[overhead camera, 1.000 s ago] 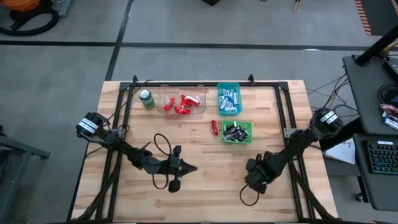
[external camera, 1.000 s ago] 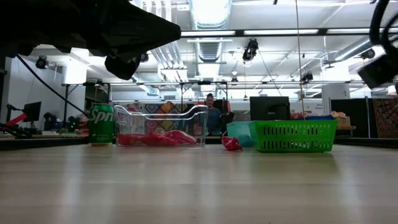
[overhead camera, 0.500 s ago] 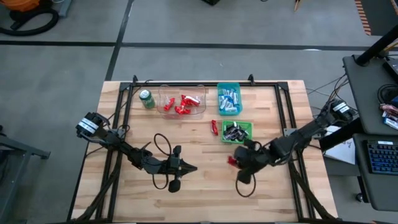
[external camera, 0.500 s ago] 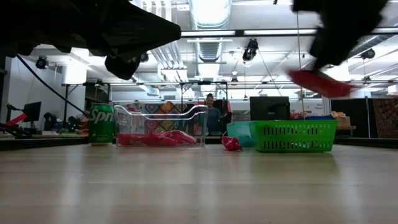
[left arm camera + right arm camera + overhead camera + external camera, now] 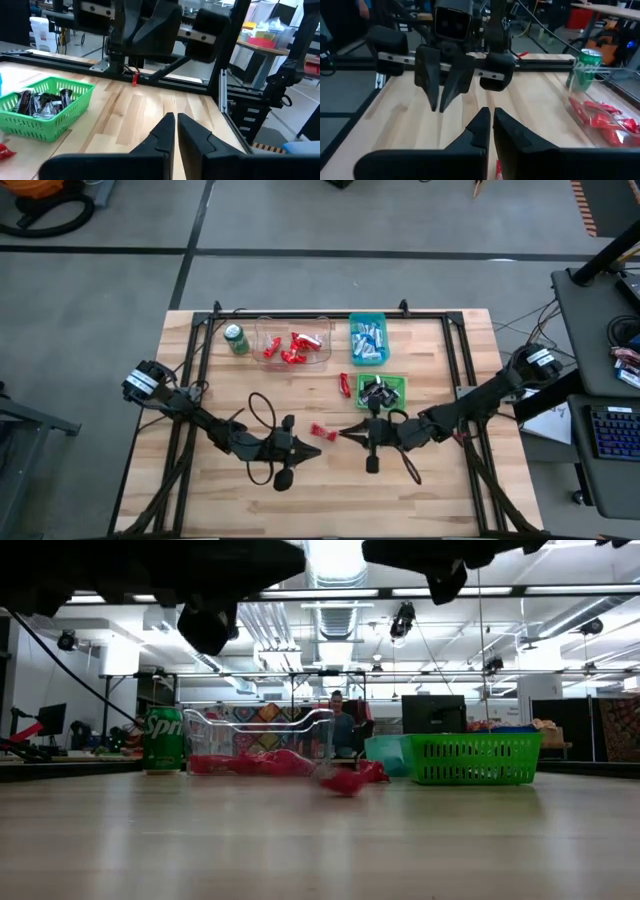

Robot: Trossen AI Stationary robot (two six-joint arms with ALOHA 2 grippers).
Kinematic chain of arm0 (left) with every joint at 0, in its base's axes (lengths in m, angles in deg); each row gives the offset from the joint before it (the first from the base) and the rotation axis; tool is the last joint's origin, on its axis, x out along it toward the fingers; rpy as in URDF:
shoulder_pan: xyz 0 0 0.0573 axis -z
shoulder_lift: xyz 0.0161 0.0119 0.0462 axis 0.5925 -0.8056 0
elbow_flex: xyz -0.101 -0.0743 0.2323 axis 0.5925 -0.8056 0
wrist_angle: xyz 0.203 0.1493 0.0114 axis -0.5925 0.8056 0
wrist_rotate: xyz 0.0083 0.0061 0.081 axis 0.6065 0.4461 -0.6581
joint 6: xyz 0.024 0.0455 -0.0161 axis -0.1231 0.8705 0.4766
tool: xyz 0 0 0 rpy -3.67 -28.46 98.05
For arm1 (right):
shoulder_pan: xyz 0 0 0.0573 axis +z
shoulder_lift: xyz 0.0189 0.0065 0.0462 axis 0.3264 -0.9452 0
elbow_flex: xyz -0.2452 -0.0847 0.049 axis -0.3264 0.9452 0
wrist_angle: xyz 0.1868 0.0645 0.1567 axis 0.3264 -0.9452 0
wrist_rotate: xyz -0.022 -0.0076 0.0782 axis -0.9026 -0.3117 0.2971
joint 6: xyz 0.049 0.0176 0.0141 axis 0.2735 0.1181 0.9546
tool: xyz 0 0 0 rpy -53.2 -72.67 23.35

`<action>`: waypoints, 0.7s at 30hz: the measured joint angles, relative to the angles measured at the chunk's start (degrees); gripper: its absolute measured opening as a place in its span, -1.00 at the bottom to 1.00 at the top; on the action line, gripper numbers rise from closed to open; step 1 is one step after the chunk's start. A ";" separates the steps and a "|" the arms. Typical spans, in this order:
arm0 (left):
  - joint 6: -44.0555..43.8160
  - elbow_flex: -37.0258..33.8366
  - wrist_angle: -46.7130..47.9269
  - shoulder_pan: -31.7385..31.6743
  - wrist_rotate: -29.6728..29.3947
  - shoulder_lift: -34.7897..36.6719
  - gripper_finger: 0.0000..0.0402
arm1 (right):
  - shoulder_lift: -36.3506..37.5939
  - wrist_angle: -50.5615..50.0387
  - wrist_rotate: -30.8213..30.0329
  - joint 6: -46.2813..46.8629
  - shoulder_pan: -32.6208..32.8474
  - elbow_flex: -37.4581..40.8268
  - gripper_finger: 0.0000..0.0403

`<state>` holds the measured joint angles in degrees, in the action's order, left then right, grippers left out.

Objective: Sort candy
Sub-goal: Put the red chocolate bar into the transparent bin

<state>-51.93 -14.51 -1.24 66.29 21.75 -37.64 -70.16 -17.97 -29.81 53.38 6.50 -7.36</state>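
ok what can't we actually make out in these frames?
- Loose red candy between the grippers: blurred in the low view; on the table or falling, unclear.
- Green basket contents: its wall hides them in the low view.
- Blue bin: mostly behind the basket there.
- Blue bin candy count: too small in the high view.

Bright overhead ceiling strip lights; arms silhouetted dark, foreground tabletop blurred low.
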 joint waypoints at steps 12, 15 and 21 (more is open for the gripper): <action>-3.10 5.44 16.04 0.00 -0.42 0.00 -0.69 | -0.75 1.63 0.01 4.68 -0.09 4.10 -0.94; -4.38 6.59 18.92 -0.01 -0.49 0.00 -0.63 | -0.75 1.27 0.01 4.64 -0.09 4.30 -0.94; -4.54 8.56 26.81 -0.04 -0.50 0.00 -0.42 | -0.73 -0.75 0.01 4.38 -0.09 4.08 -0.94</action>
<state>-56.47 -5.95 25.57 66.25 21.25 -37.64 -70.89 -18.72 -29.80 57.75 6.40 -3.28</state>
